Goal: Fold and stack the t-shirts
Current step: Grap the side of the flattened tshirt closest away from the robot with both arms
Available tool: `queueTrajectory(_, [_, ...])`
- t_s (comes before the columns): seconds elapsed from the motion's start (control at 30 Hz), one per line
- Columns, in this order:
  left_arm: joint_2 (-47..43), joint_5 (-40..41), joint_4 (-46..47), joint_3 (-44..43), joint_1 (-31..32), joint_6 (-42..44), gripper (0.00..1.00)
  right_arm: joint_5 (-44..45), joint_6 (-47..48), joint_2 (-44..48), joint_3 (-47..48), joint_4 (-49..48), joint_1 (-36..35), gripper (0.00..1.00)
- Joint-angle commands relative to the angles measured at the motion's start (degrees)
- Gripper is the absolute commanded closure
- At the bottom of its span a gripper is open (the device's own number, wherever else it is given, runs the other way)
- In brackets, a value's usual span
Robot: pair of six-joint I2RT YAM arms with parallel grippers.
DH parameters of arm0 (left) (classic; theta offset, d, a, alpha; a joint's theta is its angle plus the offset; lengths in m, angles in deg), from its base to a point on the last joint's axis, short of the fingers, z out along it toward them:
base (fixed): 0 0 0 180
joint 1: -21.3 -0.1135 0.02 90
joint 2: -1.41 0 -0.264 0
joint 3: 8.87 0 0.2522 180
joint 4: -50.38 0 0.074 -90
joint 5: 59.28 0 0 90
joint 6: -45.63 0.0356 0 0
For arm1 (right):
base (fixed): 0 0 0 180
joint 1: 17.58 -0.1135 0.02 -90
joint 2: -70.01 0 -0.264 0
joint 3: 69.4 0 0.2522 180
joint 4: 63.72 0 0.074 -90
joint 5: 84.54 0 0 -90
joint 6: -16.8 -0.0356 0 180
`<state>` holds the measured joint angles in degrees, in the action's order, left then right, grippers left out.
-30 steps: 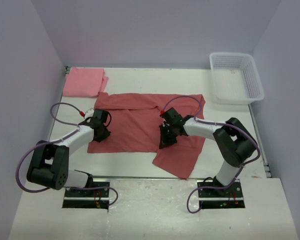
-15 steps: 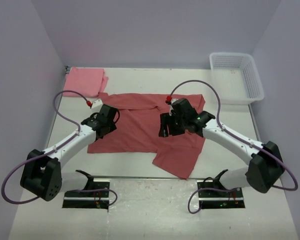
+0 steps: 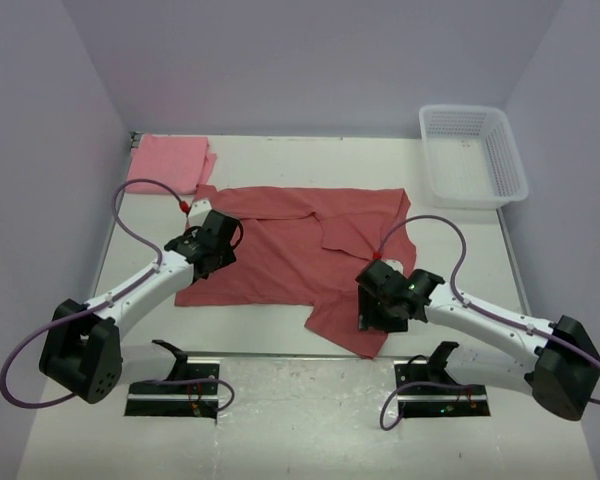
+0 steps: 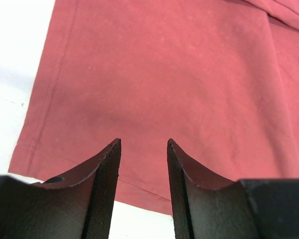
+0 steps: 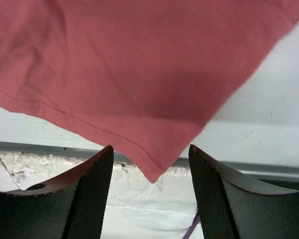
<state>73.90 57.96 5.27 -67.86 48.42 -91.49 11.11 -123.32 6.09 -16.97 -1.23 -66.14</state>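
Red shirt [image 3: 280, 250] lies spread mid-bench, top edge folded over, right flap trailing down to the near edge. Pink shirt [image 3: 167, 163] sits folded at the far-left corner, so the stack base looks ready. A second ago the right gripper [image 5: 150, 147] was shut on the cloth at the shirt's centre; it has let go and swung to the loose near corner, jaws wide, nothing held. Left gripper [image 4: 143, 144] also eased apart to a narrow gap, empty, over the shirt's left part. Likely regrasping for the next fold. Basket [image 3: 510, 160] at the far-right corner of the bench [image 3: 240, 325], untouched.
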Motion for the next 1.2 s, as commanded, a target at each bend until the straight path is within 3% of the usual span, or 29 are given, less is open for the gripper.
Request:
queueTrajectory(0.0, [-1.4, -0.6, 3.1, -0.7, 0.7, 1.6, 0.56, 4.5, -12.7, 3.3, -1.8, 5.3, -2.5, 0.37])
queueTrajectory(0.3, [-3.1, -3.2, 5.3, 1.7, 3.5, 1.4, 0.57, 3.1, -28.3, 7.7, -6.3, 4.7, -12.5, 0.38])
queueTrajectory(0.67, [-8.4, -2.7, 4.1, 2.5, 4.4, 2.2, 0.57, 3.5, -33.6, 7.6, -12.1, -1.9, -14.6, 0.43])
queueTrajectory(0.73, [-8.6, -2.5, 3.8, 2.4, 4.4, 2.5, 0.57, 3.6, -33.8, 7.1, -12.7, -3.2, -14.6, 0.46])
queueTrajectory(1.0, [-7.5, -3.0, 3.3, 2.8, 4.4, 2.0, 0.57, 3.9, -33.6, 4.7, -11.2, -2.9, -14.6, 0.8])
queueTrajectory(1.1, [-7.3, -3.0, 3.3, 2.8, 4.5, 1.9, 0.57, 4.1, -34.0, 5.1, -11.0, -2.6, -15.0, 0.86])
queueTrajectory(1.17, [-7.2, -2.8, 3.3, 2.8, 4.6, 1.8, 0.57, 4.1, -34.1, 5.2, -10.6, -2.4, -15.3, 0.97])
